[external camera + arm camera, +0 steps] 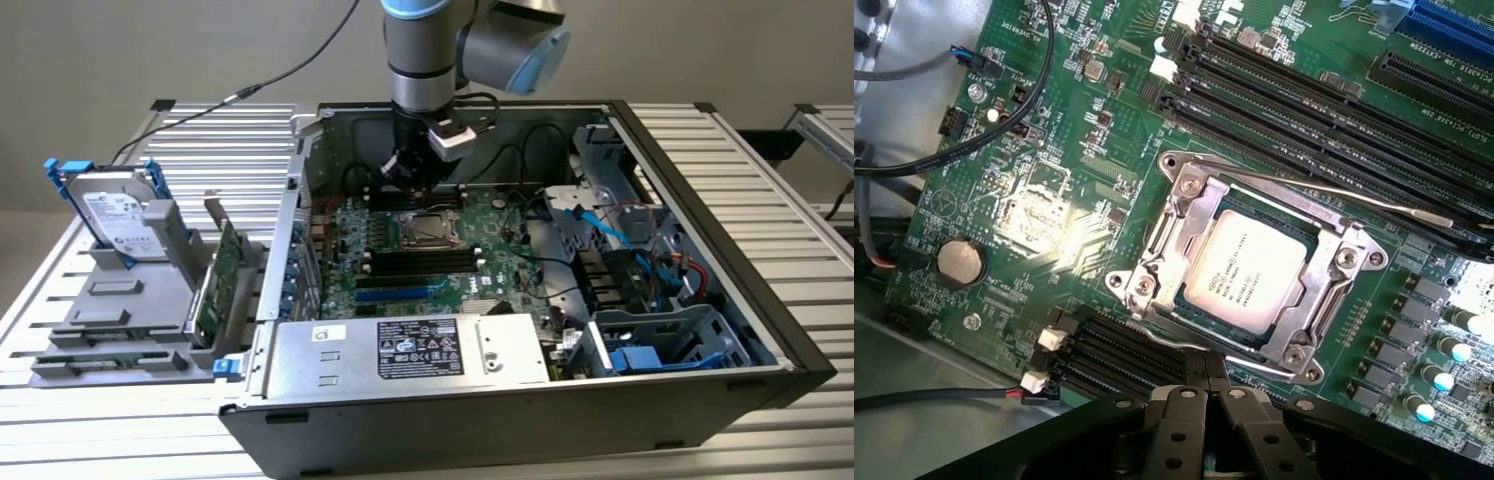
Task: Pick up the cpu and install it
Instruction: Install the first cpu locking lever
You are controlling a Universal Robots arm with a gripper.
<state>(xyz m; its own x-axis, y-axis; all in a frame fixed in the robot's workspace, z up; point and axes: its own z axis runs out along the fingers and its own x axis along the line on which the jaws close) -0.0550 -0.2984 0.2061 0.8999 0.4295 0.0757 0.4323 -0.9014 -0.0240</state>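
Exterior view: slatted metal bench [747, 150] carrying an open black computer case [534, 430] lying on its side. The Universal Robots arm [424, 60] comes down from above into the case's far end. Silver power supply [414, 350] with a black label sits along the near wall. The blue-grey drive cage [667, 335] is at the exterior view's right. Green motherboard [494, 255] covers the case floor.

On the bench at the exterior view's left, well apart from the case, a grey fixture [114, 300] holds an upright hard drive [114, 215] in a blue bracket. Beside it a green card board [214, 280] stands on edge.

Black memory slots [420, 262] run just in front of the CPU socket.

Wrist view: silver socket frame [1164, 250] is bolted to the board, with a thin lever lying across one side. The cpu [1246, 285] lies flat inside that frame, silver top up, printed text showing.

Claw [1206, 370] is clenched, tips pressed together with nothing between them. It hangs at the socket frame's edge, just beside the cpu. Touching the frame or not, can't tell.

Coin battery [960, 261] sits on the board, apart from the socket.
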